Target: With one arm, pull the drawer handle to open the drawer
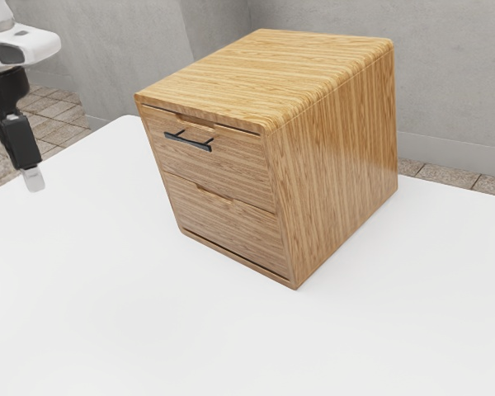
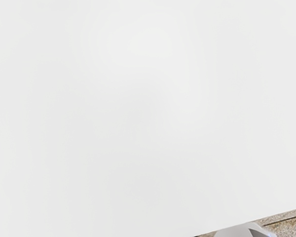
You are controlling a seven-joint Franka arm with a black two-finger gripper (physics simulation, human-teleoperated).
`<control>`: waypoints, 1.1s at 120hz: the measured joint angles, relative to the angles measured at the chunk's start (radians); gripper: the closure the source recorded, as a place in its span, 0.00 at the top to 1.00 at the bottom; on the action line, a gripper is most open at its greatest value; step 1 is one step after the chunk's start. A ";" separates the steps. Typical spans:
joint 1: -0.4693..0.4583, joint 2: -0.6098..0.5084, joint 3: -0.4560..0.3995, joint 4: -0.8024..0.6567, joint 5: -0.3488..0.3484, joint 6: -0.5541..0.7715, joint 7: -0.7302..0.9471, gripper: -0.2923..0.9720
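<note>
From the wrist we see bare white tabletop (image 2: 138, 113) and a sliver of tiled floor (image 2: 292, 219), while the exterior view adds our black pincer (image 1: 34, 179), holding nothing, spread or pressed we cannot tell, well apart at nine o'clock from the slim black bar handle (image 1: 188, 141) on the striped wooden cabinet's (image 1: 330, 165) top drawer (image 1: 223, 165).

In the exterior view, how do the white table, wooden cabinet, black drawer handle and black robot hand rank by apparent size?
Largest to smallest:
white flat table
light wooden two-drawer cabinet
black robot hand
thin black bar handle
Hand over handle is unsure: distances may differ.
</note>
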 joint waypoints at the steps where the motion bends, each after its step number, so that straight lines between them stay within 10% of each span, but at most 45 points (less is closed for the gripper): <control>1: 0.002 0.001 0.001 0.001 -0.002 0.006 0.005 0.77; 37: -0.076 -0.094 0.006 -0.122 -0.040 0.162 0.231 0.77; 87: -0.049 -0.076 0.009 -0.354 -0.345 0.809 0.988 0.71; 132: -0.074 0.012 0.017 -0.355 -0.287 1.025 1.434 0.44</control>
